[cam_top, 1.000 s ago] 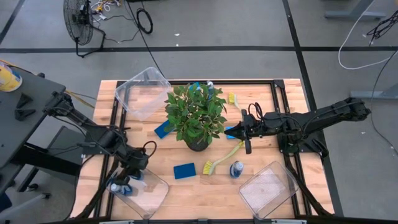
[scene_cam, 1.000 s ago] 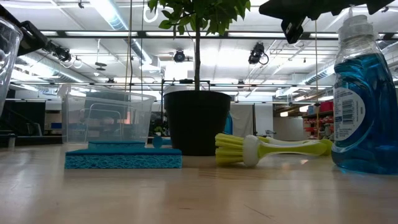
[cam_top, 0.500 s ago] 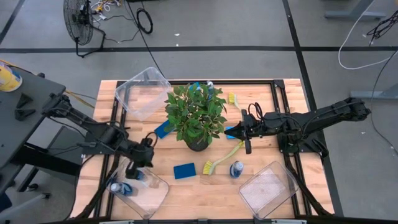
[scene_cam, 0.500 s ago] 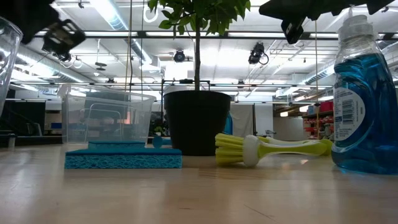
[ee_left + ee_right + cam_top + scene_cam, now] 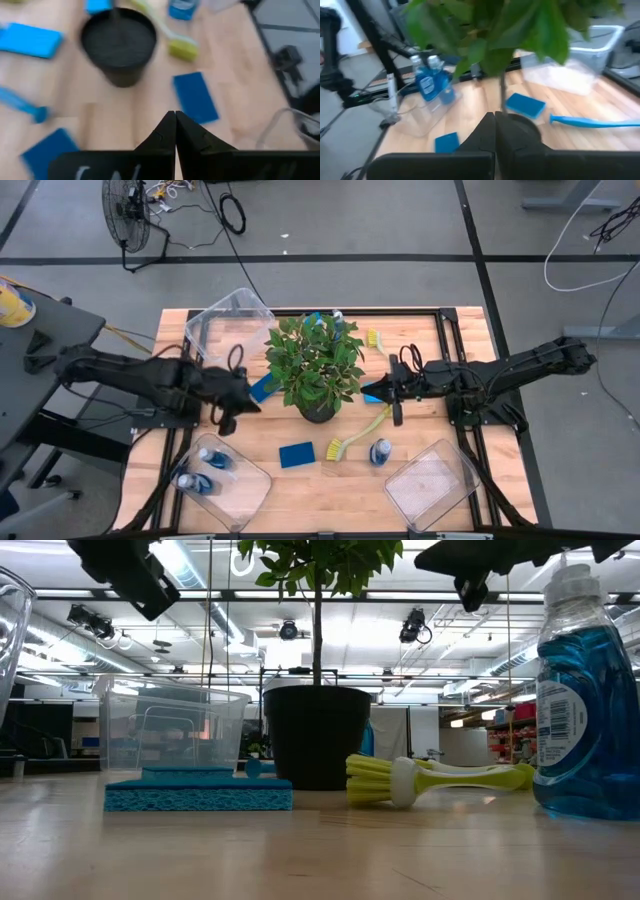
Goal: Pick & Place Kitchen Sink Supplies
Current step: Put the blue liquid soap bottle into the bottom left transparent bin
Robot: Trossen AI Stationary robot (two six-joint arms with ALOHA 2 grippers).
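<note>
Nearest the front edge of the table (image 5: 300, 480), two blue bottles (image 5: 203, 470) lie inside the clear bin (image 5: 225, 480) at the left corner, and a second clear bin (image 5: 432, 485) stands at the right corner with nothing visible in it. Just behind them lie a third bottle (image 5: 380, 451), a flat blue sponge (image 5: 297, 454) and a yellow-green dish brush (image 5: 355, 436), its bristle head beside the sponge (all three apart from either arm).

Mid-table, the left end effector (image 5: 232, 402) hangs above the wood between the bottle bin and another blue sponge (image 5: 264, 387) that lies beside the potted plant (image 5: 316, 365); its wrist view shows the fingers pressed together with nothing between them. The right end effector (image 5: 393, 392) waits on the plant's far side, fingers likewise together and empty.

Judging by position, the step in hand is fetching the next supply, probably a sponge. To do it well, the left fingers should part before descending, line up across the sponge's short side, and come straight down so they straddle it without pushing it against the pot or brushing the leaves.

Farthest back, a further sponge (image 5: 314, 321), a second brush (image 5: 373, 337) and a third bin (image 5: 228, 328) sit along the rear edge.
</note>
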